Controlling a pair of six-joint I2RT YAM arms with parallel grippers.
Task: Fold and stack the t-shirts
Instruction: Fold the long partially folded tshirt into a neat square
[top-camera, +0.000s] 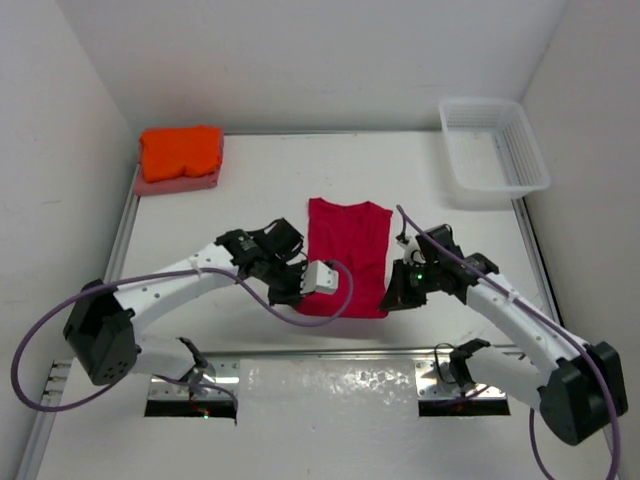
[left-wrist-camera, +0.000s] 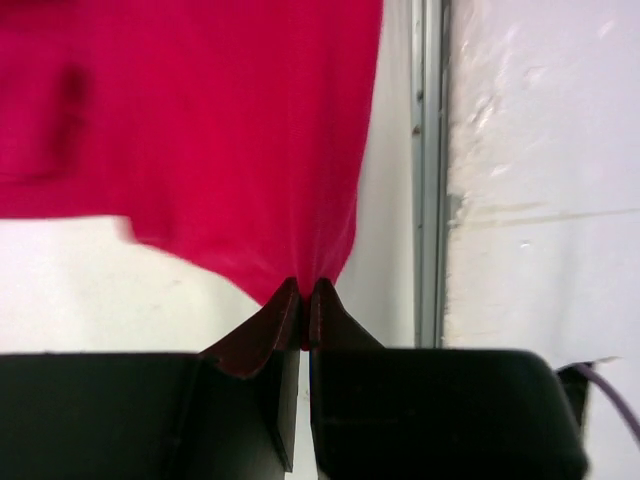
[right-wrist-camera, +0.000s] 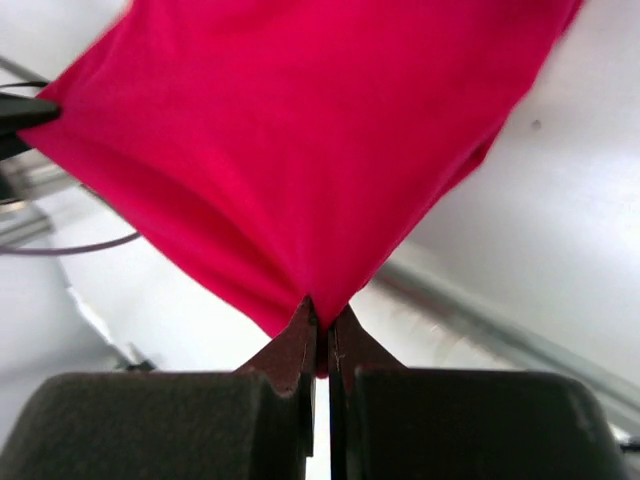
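Note:
The crimson red t-shirt (top-camera: 347, 255) lies as a long folded strip in the middle of the table. My left gripper (top-camera: 300, 291) is shut on its near left corner, and the cloth (left-wrist-camera: 200, 130) hangs down from between the fingertips. My right gripper (top-camera: 392, 297) is shut on its near right corner, and the cloth (right-wrist-camera: 300, 150) hangs down from its tips. The orange t-shirt (top-camera: 180, 150) lies folded on top of the salmon-pink t-shirt (top-camera: 178, 183) at the back left.
A white mesh basket (top-camera: 493, 147) stands at the back right. A metal rail (top-camera: 330, 353) runs along the table's near edge, and another (top-camera: 125, 225) along its left side. White walls close in the back and both sides.

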